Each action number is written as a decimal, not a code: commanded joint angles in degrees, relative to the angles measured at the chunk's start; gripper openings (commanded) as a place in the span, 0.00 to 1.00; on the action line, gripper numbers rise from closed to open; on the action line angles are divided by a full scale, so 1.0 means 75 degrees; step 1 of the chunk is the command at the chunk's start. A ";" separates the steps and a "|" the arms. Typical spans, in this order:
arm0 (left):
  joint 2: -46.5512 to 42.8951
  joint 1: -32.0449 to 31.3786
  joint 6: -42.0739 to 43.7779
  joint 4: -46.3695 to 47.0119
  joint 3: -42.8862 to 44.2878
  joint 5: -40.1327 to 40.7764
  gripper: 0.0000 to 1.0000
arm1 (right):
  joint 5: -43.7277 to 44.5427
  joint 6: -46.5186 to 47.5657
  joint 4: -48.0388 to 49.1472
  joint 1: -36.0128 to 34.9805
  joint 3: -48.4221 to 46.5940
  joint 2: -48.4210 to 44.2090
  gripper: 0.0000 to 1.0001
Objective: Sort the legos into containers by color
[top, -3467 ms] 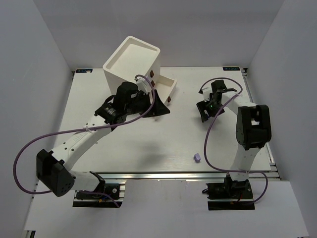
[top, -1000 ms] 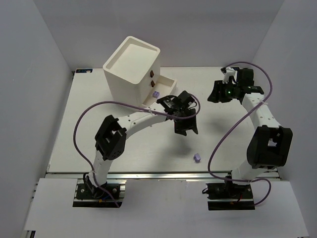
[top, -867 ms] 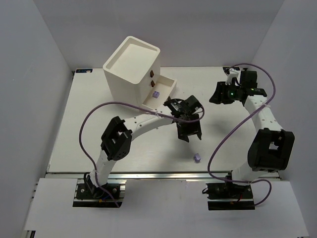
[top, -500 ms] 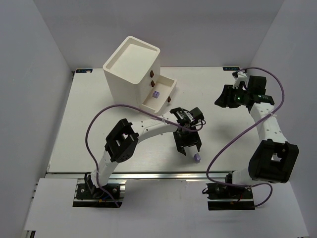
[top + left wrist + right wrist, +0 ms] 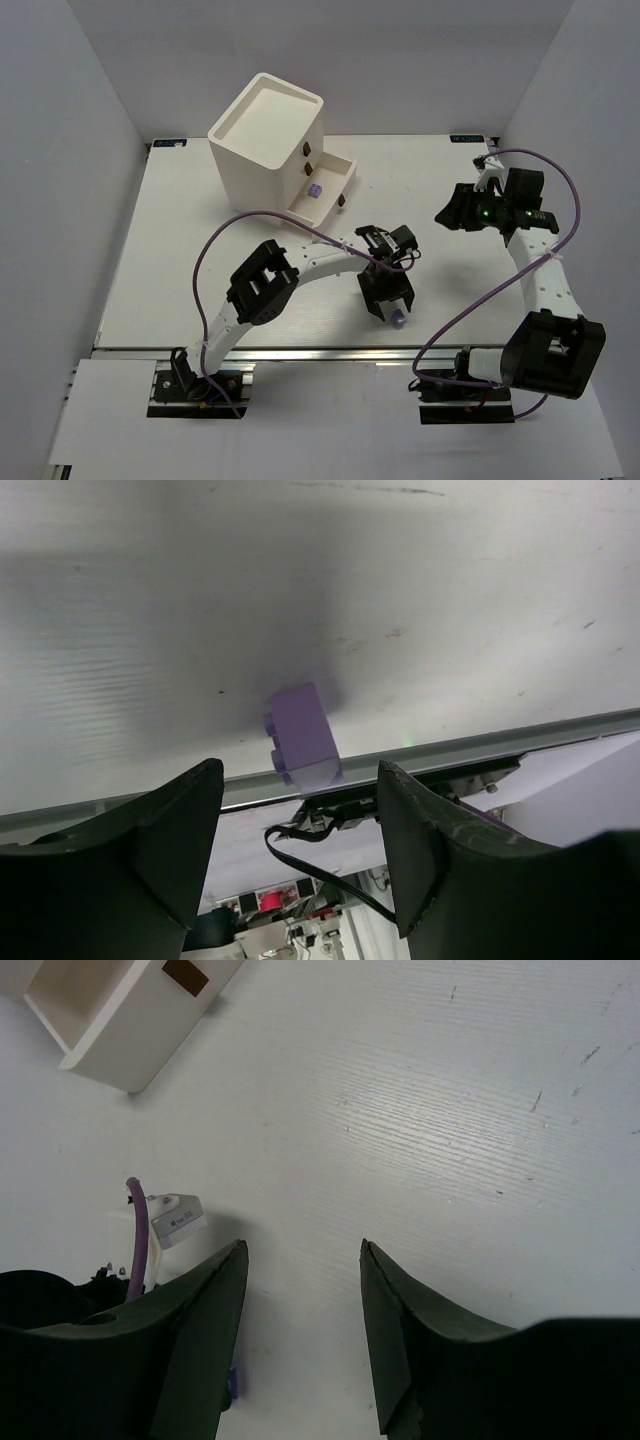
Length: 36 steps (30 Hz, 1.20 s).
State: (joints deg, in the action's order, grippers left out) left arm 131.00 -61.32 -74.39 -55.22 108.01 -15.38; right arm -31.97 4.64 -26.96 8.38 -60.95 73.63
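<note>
White cabinet (image 5: 268,135) sits nr the far-left corner of the table (image 5: 200,260), same spot as before. Its bottom drawer (image 5: 333,176) is pulled out toward table centre, w/ one light purple lego (image 5: 315,190) lying inside; 3.5 s ago the L arm covered that spot. The two upper drawers are pushed in, brown knobs (image 5: 307,160) showing.

Left gripper (image 5: 390,308) is now low nr the middle of the near edge. 3.5 s ago it was at the drawer, 1 s ago over mid-table, so it has swung toward the near edge. Jaws spread wide. In the left wrist view the loose purple brick (image 5: 303,735) lies on the table btwn the two fingers (image 5: 160,840), apart from both, not gripped. The brick (image 5: 397,319) hasn't moved across the frames.

Right gripper (image 5: 447,214) hangs over the right half, closer to the right edge than 3.5 s ago, and the arm is stretched out more. Its jaws are spread too, w/ bare table (image 5: 450,1110) under them in the right wrist view.
</note>
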 commanded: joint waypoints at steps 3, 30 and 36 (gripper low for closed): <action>0.0076 -0.0039 -0.0124 0.0285 0.0071 -0.0317 0.72 | -0.0226 -0.0068 0.0161 0.0113 0.0122 -0.0219 0.54; -0.0521 0.1061 0.4173 -0.1401 0.2459 0.3450 0.00 | -0.0470 0.0775 0.0079 0.0183 0.0579 -0.0196 0.42; -0.0521 0.2034 0.6038 -0.1427 0.2955 0.5259 0.02 | -0.1736 0.1782 -0.0412 0.0101 0.0720 0.0062 0.04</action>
State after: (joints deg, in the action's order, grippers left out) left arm 131.28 -49.10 -39.51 -63.64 128.42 12.95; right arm -38.35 13.21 -27.88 9.34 -55.70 73.52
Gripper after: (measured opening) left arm 0.378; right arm 0.062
